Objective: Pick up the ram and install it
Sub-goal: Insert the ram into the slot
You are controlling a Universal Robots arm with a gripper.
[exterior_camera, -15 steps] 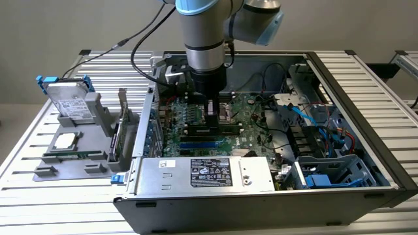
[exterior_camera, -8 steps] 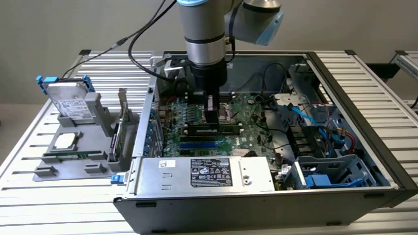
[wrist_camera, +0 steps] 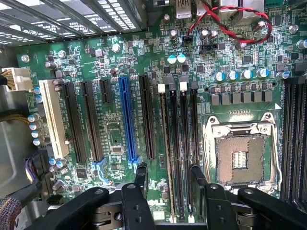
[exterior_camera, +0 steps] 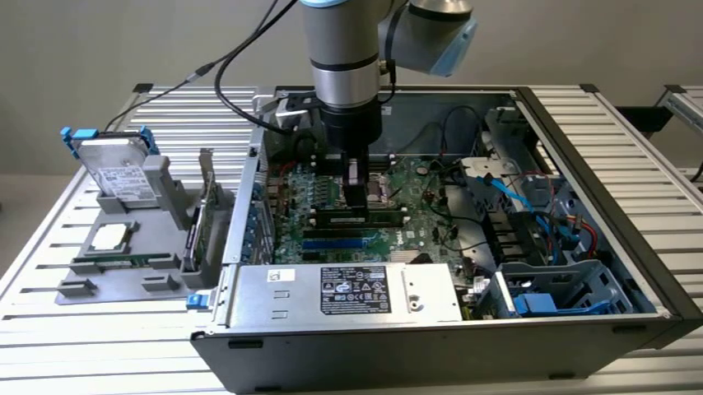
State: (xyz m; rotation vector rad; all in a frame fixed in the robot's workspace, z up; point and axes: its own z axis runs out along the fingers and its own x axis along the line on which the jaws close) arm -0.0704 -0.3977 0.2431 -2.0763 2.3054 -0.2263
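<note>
Evidently the placing step is at its close. The ram [exterior_camera: 357, 219] [wrist_camera: 167, 143] stands edge-up in a memory slot [wrist_camera: 185, 143] bank just beside the CPU socket [wrist_camera: 240, 158], on the side of the socket that faces the blue expansion slot [wrist_camera: 125, 120]. The gripper [exterior_camera: 357, 206] [wrist_camera: 168, 168] hangs low over the motherboard [wrist_camera: 115, 139], near the CPU socket. Its jaws are spread wide, one finger [wrist_camera: 140, 175] on each side of the stick and neither gripping it, so nothing is held. I judge the ram to be in its slot and let go. What the install calls for now is proof of a full seat, level along its length beside the socket. Whether the white latches [wrist_camera: 161, 87] have closed cannot be told.
</note>
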